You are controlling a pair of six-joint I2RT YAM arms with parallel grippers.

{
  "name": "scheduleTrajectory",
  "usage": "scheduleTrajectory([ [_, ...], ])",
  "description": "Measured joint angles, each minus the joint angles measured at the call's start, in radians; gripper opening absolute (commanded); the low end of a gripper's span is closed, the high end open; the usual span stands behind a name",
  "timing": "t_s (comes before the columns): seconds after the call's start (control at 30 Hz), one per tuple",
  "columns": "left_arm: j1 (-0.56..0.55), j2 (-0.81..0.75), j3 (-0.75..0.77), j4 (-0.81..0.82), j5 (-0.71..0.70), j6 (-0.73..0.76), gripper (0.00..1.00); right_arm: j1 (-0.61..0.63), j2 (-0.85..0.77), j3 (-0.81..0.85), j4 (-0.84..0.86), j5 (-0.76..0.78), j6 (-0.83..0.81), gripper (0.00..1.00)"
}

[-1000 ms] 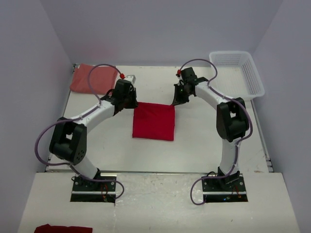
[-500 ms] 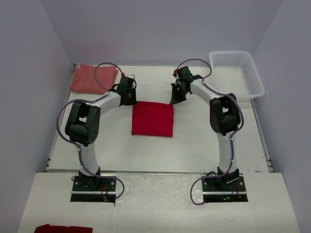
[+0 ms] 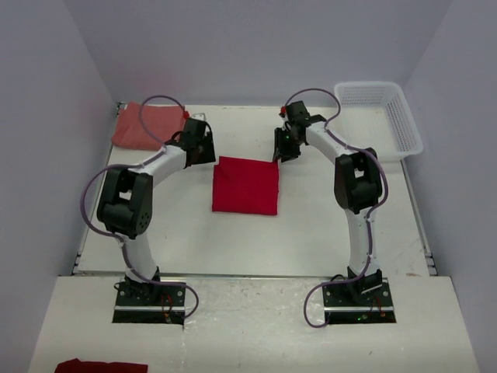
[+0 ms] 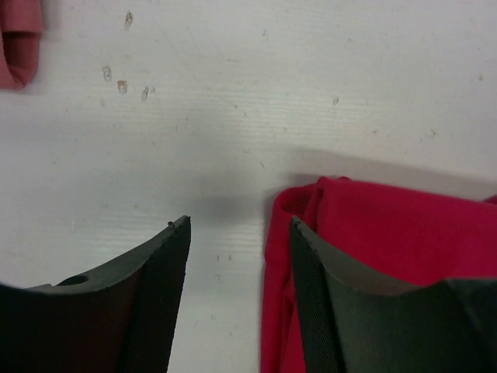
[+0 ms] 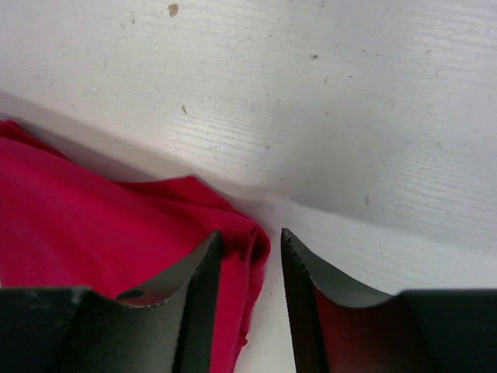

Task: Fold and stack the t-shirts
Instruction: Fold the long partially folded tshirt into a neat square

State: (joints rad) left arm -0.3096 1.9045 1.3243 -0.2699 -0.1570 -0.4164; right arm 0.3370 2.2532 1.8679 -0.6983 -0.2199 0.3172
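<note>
Surface: flat white worktop (image 3: 326, 225) with tiny brown specks and thin lines in it; pale purple walls stand round it.
Middle: a plain, soft bright red cloth t-shirt (image 3: 246, 185) lies flat between the two arms, folded into a nearly square shape. Its sleeves are tucked out of sight.
Far left corner: a paler salmon-red cloth t-shirt (image 3: 144, 124) lies folded, with a purple cable crossing over it. The left wrist view shows only a small rolled edge of it, cut off by the picture's side.
Left arm: the black left gripper (image 4: 239, 225) is partly open and holds nothing. One finger is over bare worktop. The other, with a fine bumpy face, hides part of the red shirt's far left corner.
Right arm: the right gripper (image 5: 250, 233) has saw-toothed fingers a little apart, not pinching. The shirt's far right corner bunches into a small fold in the gap.
Far right corner: a white plastic lattice basket (image 3: 404, 132), well apart from both shirts.
Near edge: a dark red thing (image 3: 101, 366), cut off, too little showing to name.
</note>
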Motion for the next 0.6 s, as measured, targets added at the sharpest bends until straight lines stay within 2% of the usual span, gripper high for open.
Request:
scheduleTrajectory([
  [0.2, 0.000, -0.134, -0.076, 0.008, 0.112, -0.020, 0.53, -0.005, -0.002, 0.000, -0.001, 0.046, -0.006, 0.44],
  [0.33, 0.000, -0.222, -0.208, 0.070, 0.245, -0.057, 0.49, -0.004, -0.026, -0.025, 0.002, 0.043, -0.007, 0.44],
  [0.6, 0.000, -0.244, -0.328, 0.067, 0.344, -0.089, 0.49, -0.004, -0.051, -0.027, 0.002, 0.014, -0.013, 0.43],
])
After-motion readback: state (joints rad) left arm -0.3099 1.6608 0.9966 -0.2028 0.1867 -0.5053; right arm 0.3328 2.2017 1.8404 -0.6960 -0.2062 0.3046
